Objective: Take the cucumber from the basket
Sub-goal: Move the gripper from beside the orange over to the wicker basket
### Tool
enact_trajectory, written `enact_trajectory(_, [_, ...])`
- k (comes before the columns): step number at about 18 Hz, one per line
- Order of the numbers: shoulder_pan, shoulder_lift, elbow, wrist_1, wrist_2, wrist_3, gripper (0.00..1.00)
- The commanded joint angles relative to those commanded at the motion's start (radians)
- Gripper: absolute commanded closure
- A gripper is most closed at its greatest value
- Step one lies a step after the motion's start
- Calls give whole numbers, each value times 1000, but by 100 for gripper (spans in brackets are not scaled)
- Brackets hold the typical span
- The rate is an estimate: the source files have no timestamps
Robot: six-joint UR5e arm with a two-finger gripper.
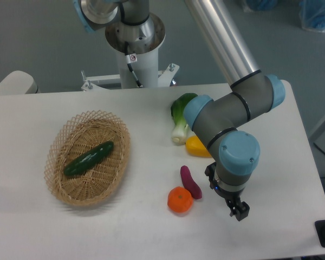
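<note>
Camera view: cucumber [89, 158] lies diagonal in basket [121, 142], my tool [239, 212] well apart over the worktop's right side, jaw gap can't tell, so I'd approx. center above, grip across its width.

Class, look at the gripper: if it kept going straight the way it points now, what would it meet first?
Probably the bare table. The gripper points downward, right of the orange, though depth is unclear.
</note>
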Motion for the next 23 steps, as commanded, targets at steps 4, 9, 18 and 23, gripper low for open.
enact_trajectory(4, [-2, 0, 0, 3, 2, 2, 0])
enact_trajectory(9, [-11, 5, -11, -5, 2, -17, 0])
enact_trajectory(18, [-106, 100, -139, 6, -17, -205, 0])
enact_trajectory(23, [-164, 178, -242, 6, -109, -371, 0])
